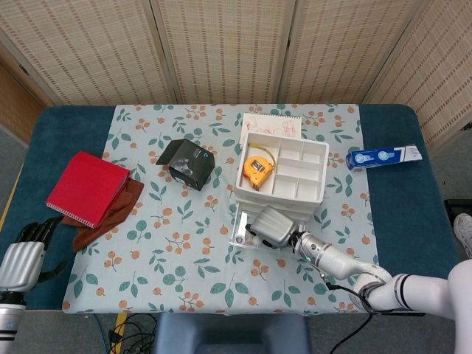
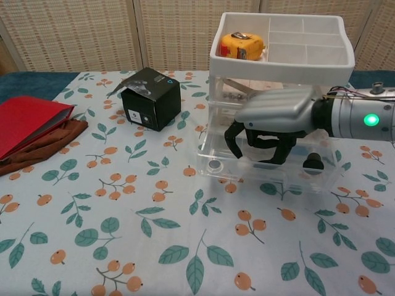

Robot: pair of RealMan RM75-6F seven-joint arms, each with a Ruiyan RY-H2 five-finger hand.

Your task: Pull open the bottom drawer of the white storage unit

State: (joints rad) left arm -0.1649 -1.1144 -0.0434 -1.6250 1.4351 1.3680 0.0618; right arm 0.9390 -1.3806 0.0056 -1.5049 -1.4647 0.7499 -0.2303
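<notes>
1. I am in the pulling step: the bottom drawer (image 2: 265,172) of the white storage unit (image 1: 282,181) already stands out from the front of the unit, towards me, near the middle of the floral cloth (image 1: 177,243).
2. My right hand (image 2: 271,126) hangs over the drawer's open top, fingers (image 2: 234,139) curled down inside, behind its clear front wall. I judge it is hooked on that wall, though through the plastic I cannot tell for sure whether the fingertips press on it.
3. My left hand (image 1: 22,258) idles at the table's near left edge, holding nothing, fingers apart, well away from the unit.
4. Next I would draw the right hand straight towards me, low and level, so the fingers do not slip over the rim.
5. The orange tape measure (image 2: 242,44) in the top tray could shift if the unit drags along.
</notes>
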